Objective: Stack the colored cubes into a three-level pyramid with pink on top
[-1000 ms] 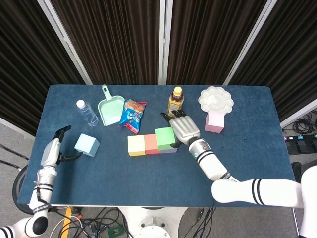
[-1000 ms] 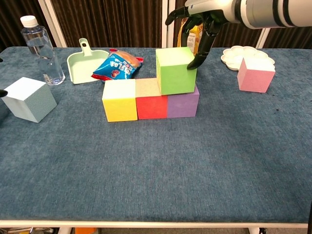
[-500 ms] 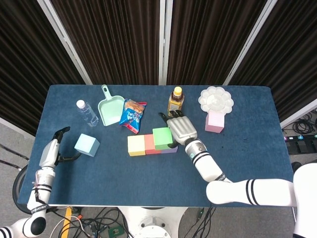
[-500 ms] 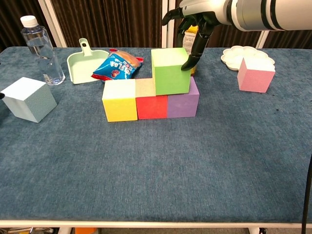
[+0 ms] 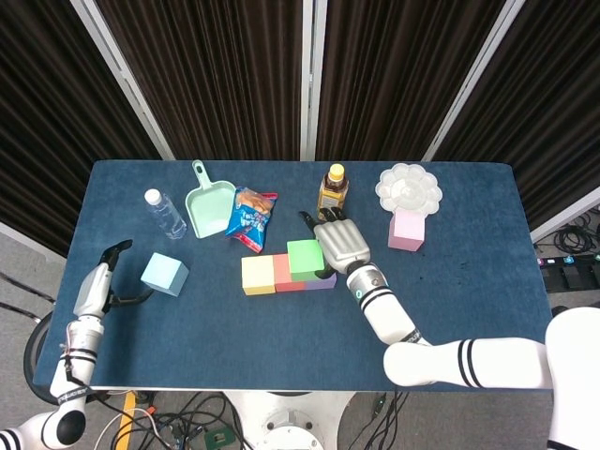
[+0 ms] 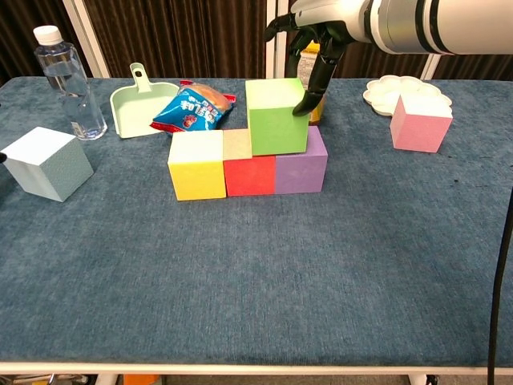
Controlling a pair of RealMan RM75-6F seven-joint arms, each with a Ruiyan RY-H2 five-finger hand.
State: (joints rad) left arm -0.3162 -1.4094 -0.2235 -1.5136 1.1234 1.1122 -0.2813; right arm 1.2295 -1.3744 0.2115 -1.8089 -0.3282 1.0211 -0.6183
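Blue carpeted desk [image 6: 264, 273], dark pleated curtains [image 5: 225, 75] behind. Yellow cube [image 6: 196, 165], red cube [image 6: 249, 175] and purple cube [image 6: 302, 170] form a row with long axis 9-to-3. Green cube [image 6: 276, 117] sits square atop the red-purple seam. Right hand [image 6: 314, 32] fingers [image 6: 309, 95] spread, touching the green cube's 3 o'clock face. Left hand [image 5: 101, 284] open-fingered, at 9 o'clock of the pale blue cube [image 5: 164, 274].

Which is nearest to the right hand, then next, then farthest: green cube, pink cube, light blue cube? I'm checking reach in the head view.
1. Green cube: against the right hand's fingers, on top of the row.
2. Pink cube: apart, on the hand's other side, below the white palette.
3. Light blue cube: far across the table, near the left hand.
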